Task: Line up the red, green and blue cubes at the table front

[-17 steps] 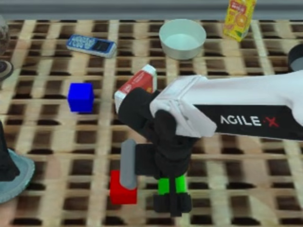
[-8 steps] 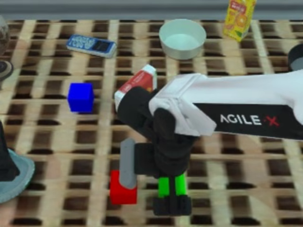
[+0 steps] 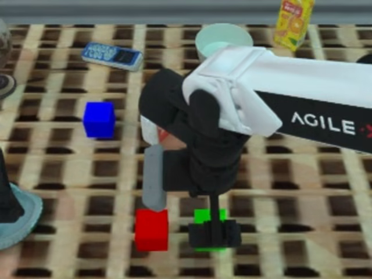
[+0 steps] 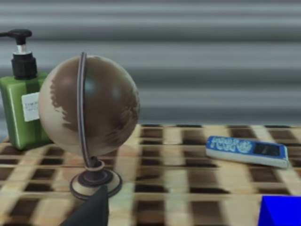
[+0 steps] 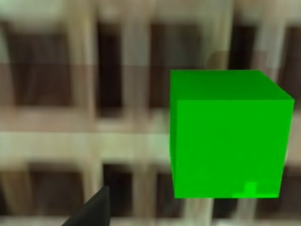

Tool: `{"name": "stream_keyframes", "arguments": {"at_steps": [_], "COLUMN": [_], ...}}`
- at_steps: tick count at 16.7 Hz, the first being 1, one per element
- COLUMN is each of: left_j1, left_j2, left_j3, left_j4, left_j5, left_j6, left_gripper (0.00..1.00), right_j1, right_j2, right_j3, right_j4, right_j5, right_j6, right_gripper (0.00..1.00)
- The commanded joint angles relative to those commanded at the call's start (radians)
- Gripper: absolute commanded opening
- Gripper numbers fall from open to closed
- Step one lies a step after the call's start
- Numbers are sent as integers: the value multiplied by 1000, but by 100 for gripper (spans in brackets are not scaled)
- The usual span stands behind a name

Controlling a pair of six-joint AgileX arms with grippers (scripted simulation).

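The red cube [image 3: 151,229] sits near the table [image 3: 302,232] front. Just to its right stands the green cube [image 3: 203,216], partly hidden under my right gripper [image 3: 214,233]. That gripper hovers above the cube and is open. In the right wrist view the green cube [image 5: 228,136] rests alone on the wood, and one dark fingertip [image 5: 96,209] stays well to its side. The blue cube [image 3: 99,120] lies farther back on the left, and shows as the blue cube [image 4: 281,212] in the left wrist view. My left arm [image 3: 4,200] is parked at the left edge with its gripper open.
A red-and-white box [image 3: 151,129] lies mostly hidden under my right arm. At the back are a white bowl [image 3: 208,36], a juice carton [image 3: 293,20] and a blue remote [image 3: 111,55]. A globe [image 4: 89,113] and a green pump bottle [image 4: 21,108] stand at the far left.
My right gripper has let go of the green cube and risen. The cube now rests on the table beside the red one. The right arm has swung up and back.
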Motion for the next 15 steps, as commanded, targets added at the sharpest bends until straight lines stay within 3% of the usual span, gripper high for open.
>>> {"name": "stream_keyframes", "arguments": {"at_steps": [8, 15], "left_j1": [-25, -116], "left_j2": [82, 579], "left_j3": [94, 541], "left_j4": [-53, -385], "left_j5": [27, 87], "left_j6": [5, 6], "left_gripper": [100, 100], "right_j1": [-44, -237], "right_j2": [-68, -468], "right_j3": [-57, -371], "right_j4": [57, 306], "right_j5": [-5, -26], "right_j6": [30, 167], "right_gripper": [100, 100]}}
